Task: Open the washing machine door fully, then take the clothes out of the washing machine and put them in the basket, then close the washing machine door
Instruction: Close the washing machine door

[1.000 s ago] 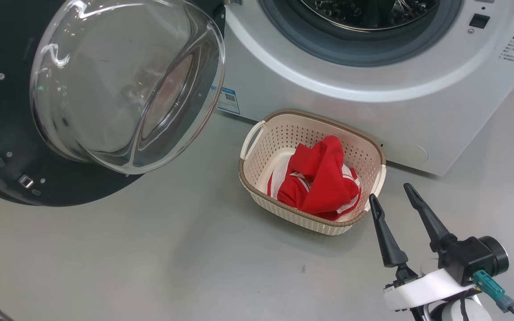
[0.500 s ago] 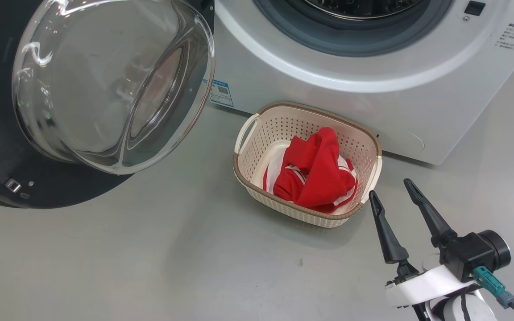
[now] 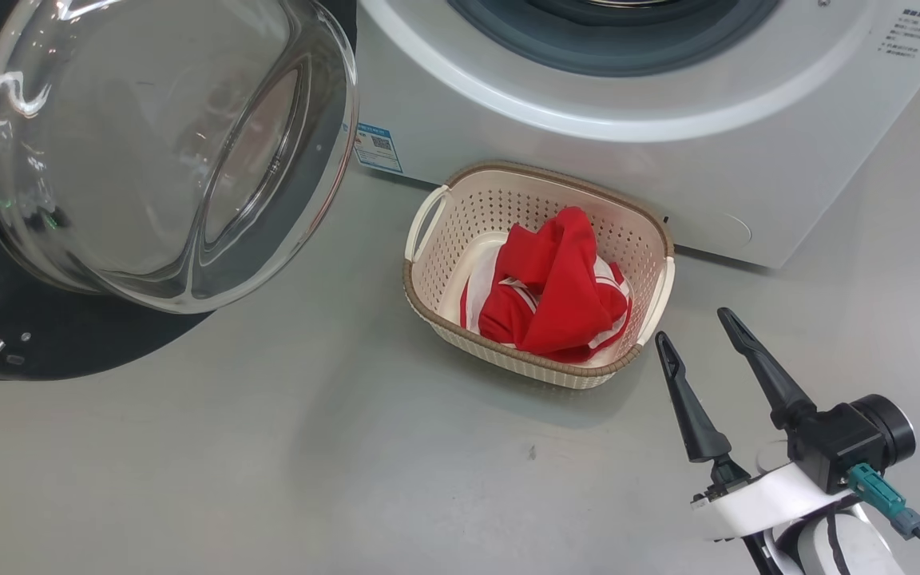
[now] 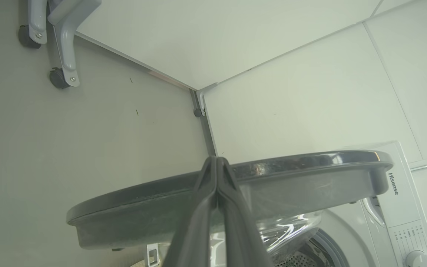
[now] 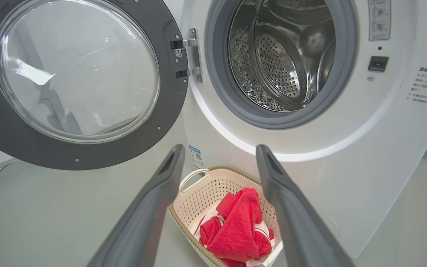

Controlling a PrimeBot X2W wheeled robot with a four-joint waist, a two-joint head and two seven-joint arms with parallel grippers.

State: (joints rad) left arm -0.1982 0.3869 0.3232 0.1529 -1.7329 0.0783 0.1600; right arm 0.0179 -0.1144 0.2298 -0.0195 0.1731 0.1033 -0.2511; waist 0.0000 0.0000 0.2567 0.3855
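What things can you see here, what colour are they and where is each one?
washing machine: one, white, behind the basket, port open
drum: one, shiny steel, inside the port, no clothes seen in it
washing machine door: one, black rim with clear glass, swung open left of the port
label: one, blue, low on the machine's front
basket: one, cream with brown rim, on the floor before the machine
clothes: one bundle, red with white trim, in the basket
wheeled legs: two, grey, by the wall
floor: grey
right gripper: dark, right of the basket, jaws open, empty
left gripper: dark, at the door's edge, jaws shut
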